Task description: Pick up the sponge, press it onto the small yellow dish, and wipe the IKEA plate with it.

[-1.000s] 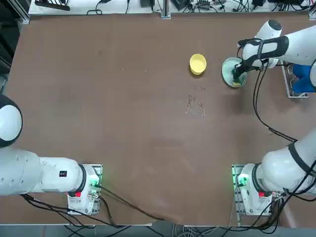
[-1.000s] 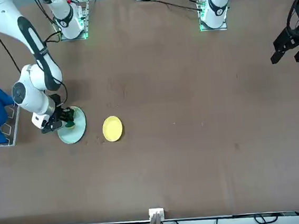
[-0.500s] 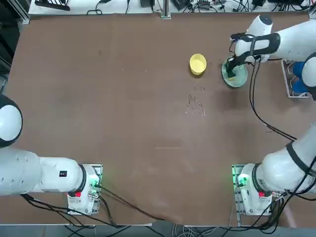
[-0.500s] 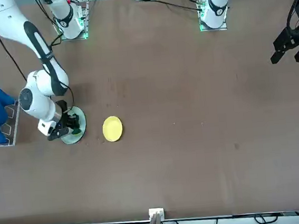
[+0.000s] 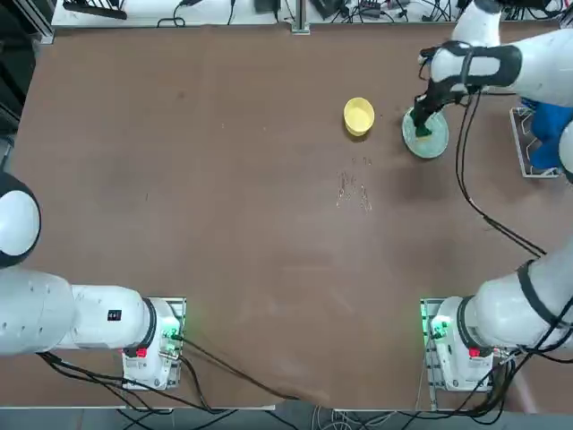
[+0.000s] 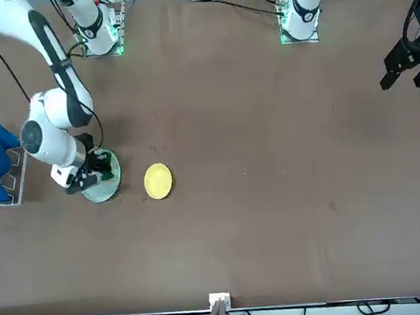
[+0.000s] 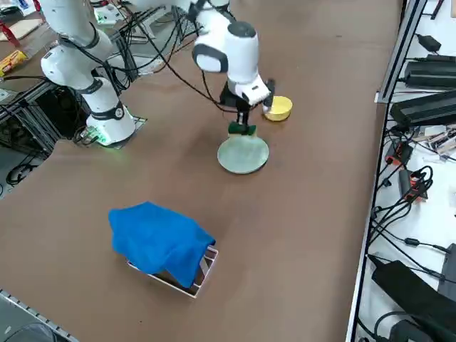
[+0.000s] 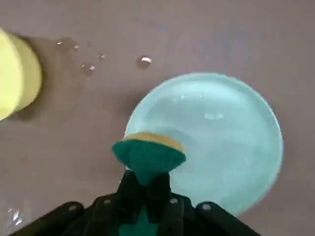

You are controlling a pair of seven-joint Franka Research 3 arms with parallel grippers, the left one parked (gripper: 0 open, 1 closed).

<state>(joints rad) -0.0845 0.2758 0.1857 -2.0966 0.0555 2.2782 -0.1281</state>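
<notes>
Pinching sponge (image 8: 150,156) | right gripper (image 8: 146,189) clamped mid-sponge | held above IKEA plate (image 8: 211,142)

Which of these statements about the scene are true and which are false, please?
1. The right tool grips the sponge. True.
2. The sponge's yellow layer faces the fingertips. False: it faces away from the tool, towards the IKEA plate.
3. The sponge is over the small yellow dish. False: it is at the IKEA plate.
4. A blue cloth hangs over a white wire rack. True.
5. The small yellow dish is stacked on the IKEA plate. False: they stand apart.
</notes>
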